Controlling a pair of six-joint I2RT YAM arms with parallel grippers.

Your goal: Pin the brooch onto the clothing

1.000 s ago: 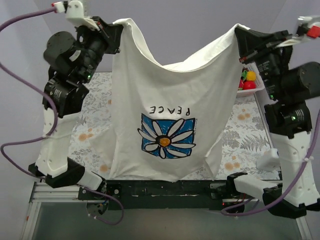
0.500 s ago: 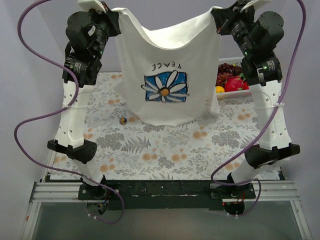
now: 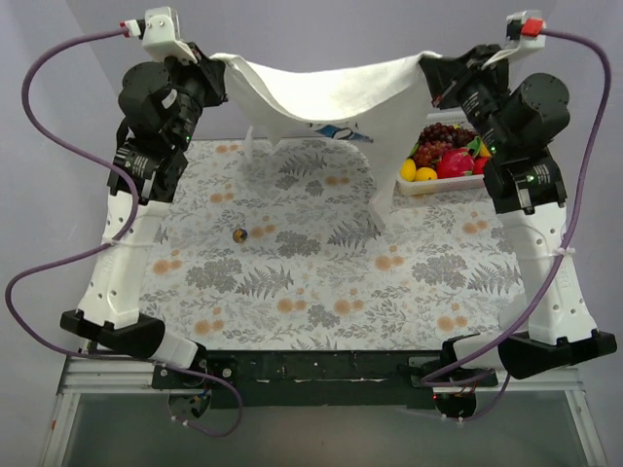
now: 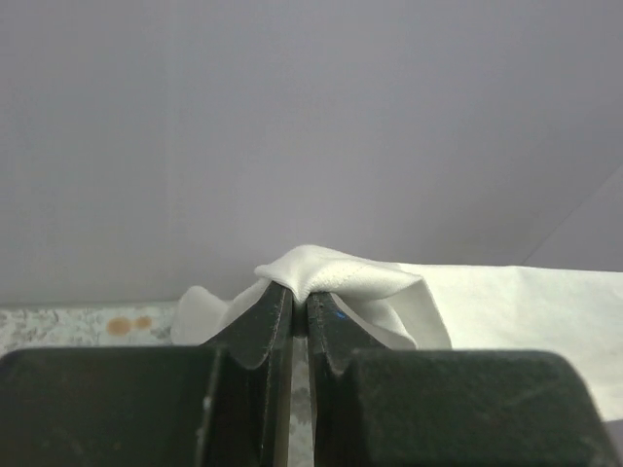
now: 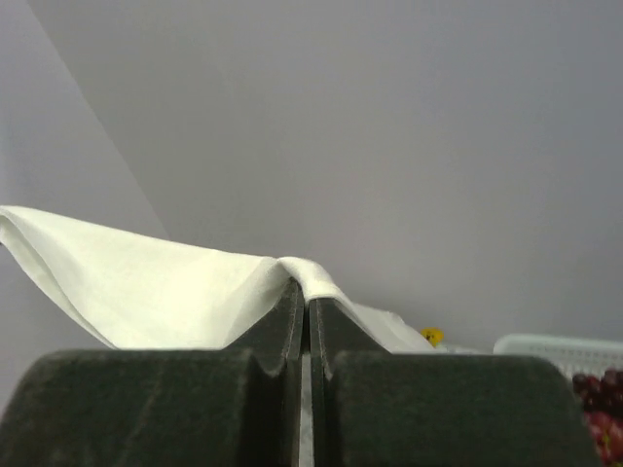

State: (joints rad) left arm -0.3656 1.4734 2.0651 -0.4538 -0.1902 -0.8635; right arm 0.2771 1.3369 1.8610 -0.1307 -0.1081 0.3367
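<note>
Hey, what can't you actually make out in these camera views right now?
T-shirt print: top view, hidden under the stretched cloth; only a sliver shows.
Brooch: top view, too small for its pin; absent from wrist views.
Fruit tray: right wrist view, cut off by the edge.

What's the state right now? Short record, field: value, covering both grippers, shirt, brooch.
left gripper: shut on a fold of the T-shirt
right gripper: shut on a fold at the T-shirt's other end
T-shirt: held up between the two grippers over the far side of the mat, sagging in the middle, one flap hanging down near the right arm
print: mostly hidden
brooch: lying on the mat, left of centre, apart from the T-shirt, not pinned
fruit tray: far right, partly behind the hanging flap
</note>
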